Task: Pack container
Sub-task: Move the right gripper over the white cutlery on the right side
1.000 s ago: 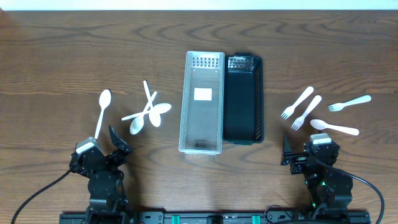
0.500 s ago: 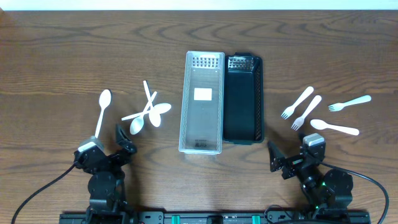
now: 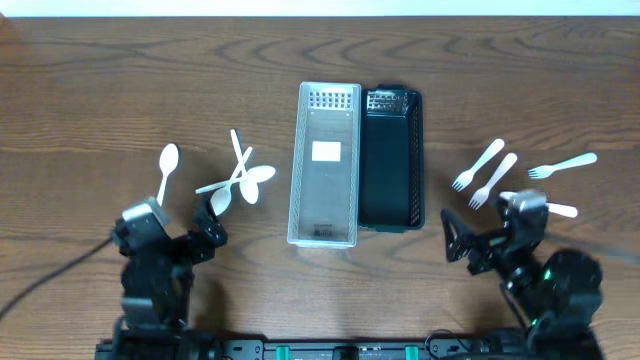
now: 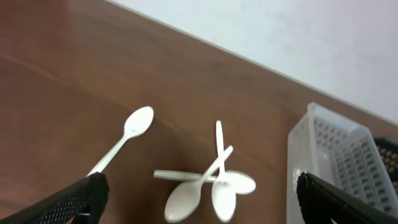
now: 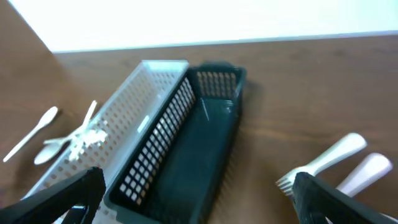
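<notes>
Two arms sit at the near edge of the table (image 3: 90,70), one toward each near corner. The left gripper (image 3: 207,228) has its jaws spread wide with nothing between them. The right gripper (image 3: 455,238) gapes just as wide and is just as empty.

Just beyond the left gripper, a little toward the middle of the table, lies the spoon cluster (image 3: 238,182). It is three white spoons crossed over one another: two have bowls toward the near edge and handles running to the far edge, and one lies crosswise. A single spoon (image 3: 165,170) lies apart toward the left edge, its handle end nearest the arm.

On the right half, two forks (image 3: 485,172) lie side by side, tines toward the near edge, slanting away beyond the right gripper. A third fork (image 3: 562,165) and another spoon (image 3: 562,210) lie nearer the right edge.

Midway across stand the clear container (image 3: 325,200) and, touching it, the black container (image 3: 390,190). Both are empty, with their long axes running near to far.

The left arm looks the nearer one for the spoons. A grasp there would likely need the jaws set across a handle.
</notes>
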### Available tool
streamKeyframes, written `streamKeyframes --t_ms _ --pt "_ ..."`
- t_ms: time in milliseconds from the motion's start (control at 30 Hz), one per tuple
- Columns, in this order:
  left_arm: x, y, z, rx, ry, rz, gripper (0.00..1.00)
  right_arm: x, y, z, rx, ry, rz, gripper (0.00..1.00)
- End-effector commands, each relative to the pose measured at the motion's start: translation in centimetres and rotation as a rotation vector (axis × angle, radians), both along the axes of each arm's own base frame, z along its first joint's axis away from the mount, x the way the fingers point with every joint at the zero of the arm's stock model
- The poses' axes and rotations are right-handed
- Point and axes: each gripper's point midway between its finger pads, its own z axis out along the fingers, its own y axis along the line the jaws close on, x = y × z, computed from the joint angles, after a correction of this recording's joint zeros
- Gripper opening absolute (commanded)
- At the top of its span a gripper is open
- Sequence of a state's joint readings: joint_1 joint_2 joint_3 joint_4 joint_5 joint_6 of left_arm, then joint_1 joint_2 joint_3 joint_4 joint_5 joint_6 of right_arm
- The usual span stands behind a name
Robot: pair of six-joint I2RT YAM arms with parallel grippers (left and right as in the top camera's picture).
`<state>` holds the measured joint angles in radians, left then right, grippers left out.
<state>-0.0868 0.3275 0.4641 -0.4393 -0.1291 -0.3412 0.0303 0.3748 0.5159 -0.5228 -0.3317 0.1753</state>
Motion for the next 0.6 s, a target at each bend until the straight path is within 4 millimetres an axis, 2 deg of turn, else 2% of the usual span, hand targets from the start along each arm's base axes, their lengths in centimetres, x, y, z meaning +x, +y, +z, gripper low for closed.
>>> streamKeyframes --t_ms 0,167,300,400,433,500,567 --pt "0.8 -0.2 3.4 0.006 0.048 -0.01 0.98 1.8 -1.4 2.2 -0.063 0.078 -0.076 0.99" --pt "2.2 -0.3 6.4 0.071 0.184 -0.038 0.98 5.0 -2.8 4.5 -0.211 0.209 -0.096 0.99" --pt "3.0 -0.3 6.6 0.093 0.3 -0.049 0.98 8.0 -5.3 5.3 -0.294 0.342 -0.187 0.99" --pt "3.4 -0.4 5.6 0.097 0.376 -0.052 0.98 10.0 -6.5 4.5 -0.282 0.46 -0.205 0.99" --pt "3.4 -0.4 5.1 0.098 0.4 -0.052 0.98 10.5 -6.0 4.1 -0.242 0.489 -0.179 0.99" --pt "3.5 -0.4 4.3 0.1 0.439 -0.054 0.98 10.6 -3.7 2.7 -0.131 0.58 -0.075 0.99" --pt "3.6 -0.3 3.7 0.104 0.463 -0.052 0.98 10.9 -3.4 1.1 -0.138 0.631 -0.038 0.99"
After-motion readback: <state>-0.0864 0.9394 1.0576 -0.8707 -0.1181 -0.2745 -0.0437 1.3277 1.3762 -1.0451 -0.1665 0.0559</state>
